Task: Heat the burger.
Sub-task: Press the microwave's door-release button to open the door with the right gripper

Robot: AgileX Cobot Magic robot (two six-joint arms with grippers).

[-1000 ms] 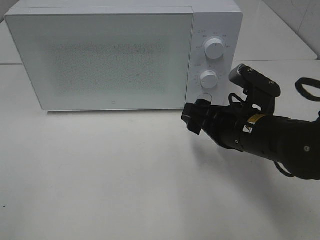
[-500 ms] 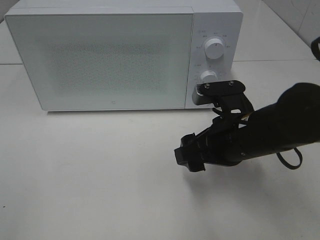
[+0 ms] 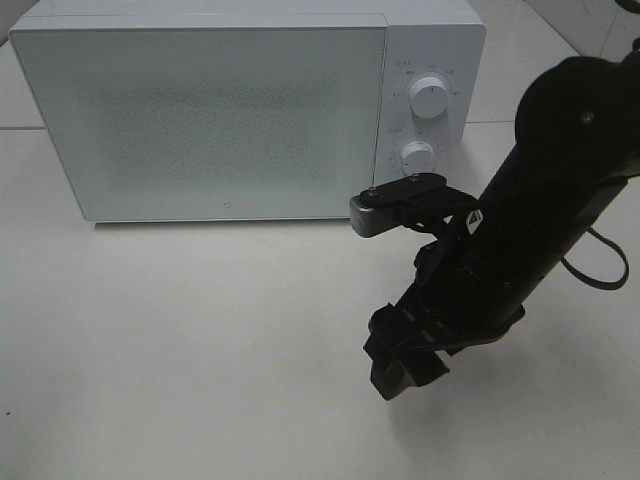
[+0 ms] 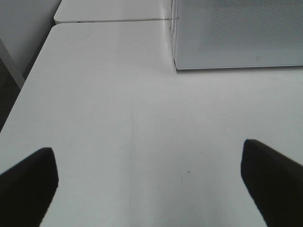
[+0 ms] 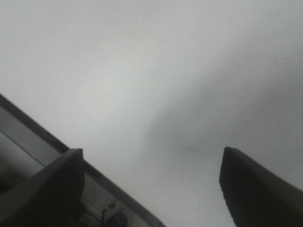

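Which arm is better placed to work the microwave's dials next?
Probably right: the right gripper hangs open just before the dials; the left gripper faces the microwave's far corner.

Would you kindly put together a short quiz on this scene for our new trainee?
1. True or false: the microwave has its door standing open.
2. How many round dials does its control panel show? A) one B) two C) four
3. What does the right gripper hold?
Key: 1. False, the door is shut. 2. B. 3. Nothing; its jaws are open above the table.
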